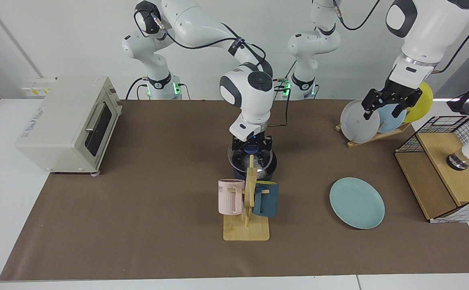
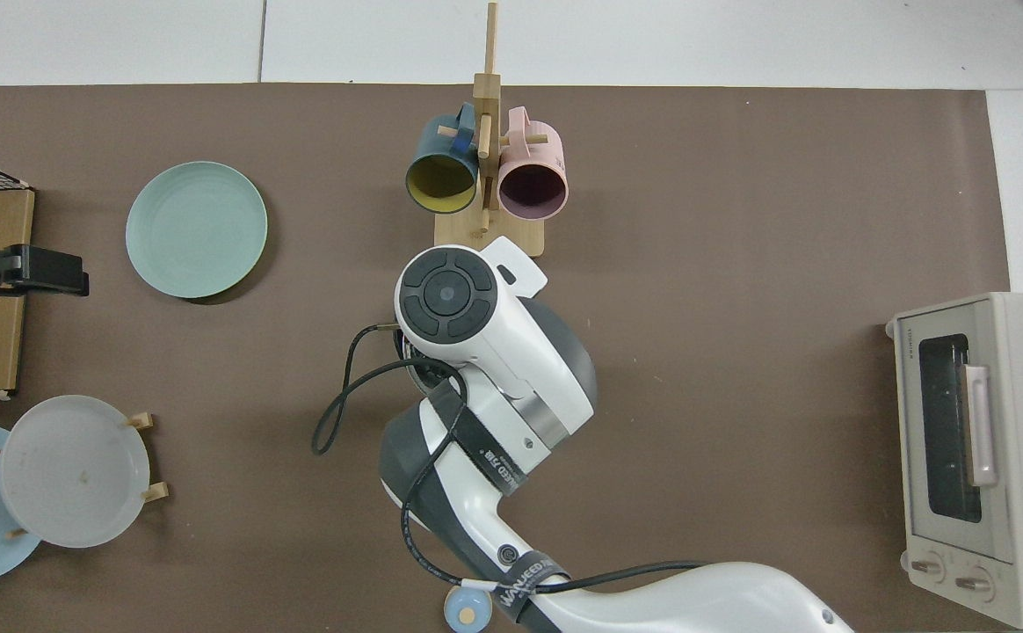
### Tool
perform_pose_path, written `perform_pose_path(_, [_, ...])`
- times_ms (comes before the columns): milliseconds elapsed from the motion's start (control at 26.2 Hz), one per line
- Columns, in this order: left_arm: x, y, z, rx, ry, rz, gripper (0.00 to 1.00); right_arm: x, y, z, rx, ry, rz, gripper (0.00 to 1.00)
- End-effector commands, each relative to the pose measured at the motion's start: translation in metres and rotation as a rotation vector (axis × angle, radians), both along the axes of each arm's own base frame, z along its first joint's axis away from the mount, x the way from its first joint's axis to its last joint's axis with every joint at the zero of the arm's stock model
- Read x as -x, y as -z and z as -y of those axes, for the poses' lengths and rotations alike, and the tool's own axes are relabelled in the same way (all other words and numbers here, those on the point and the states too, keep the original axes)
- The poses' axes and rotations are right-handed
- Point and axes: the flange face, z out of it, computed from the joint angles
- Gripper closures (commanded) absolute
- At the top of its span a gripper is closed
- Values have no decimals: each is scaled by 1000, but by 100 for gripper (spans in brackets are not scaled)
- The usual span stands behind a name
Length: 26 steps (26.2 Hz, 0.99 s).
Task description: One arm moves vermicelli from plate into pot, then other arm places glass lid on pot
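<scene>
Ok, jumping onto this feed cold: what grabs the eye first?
Mid-table, the right gripper holds the glass lid by its knob on the pot, just behind the wooden mug rack. The teal plate lies bare near the wire basket, and the left gripper waits, open, by the upright plates.

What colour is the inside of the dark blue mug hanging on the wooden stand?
Yellow inside the dark blue mug; the top view shows it best.
</scene>
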Motion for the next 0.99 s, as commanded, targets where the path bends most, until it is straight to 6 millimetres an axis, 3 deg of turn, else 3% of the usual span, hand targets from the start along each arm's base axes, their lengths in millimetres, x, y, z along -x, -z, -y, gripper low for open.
perform_pose_path(0, [5, 0, 3, 10, 6, 15, 0, -4, -5, -14, -1, 21, 38, 100])
perform_pose_path(496, [6, -1, -3, 15, -4, 16, 0, -5, 15, -20, 28, 23, 37, 100])
perform_pose_path(953, [6, -1, -1, 12, 3, 16, 0, -11, 11, -21, 22, 27, 45, 100])
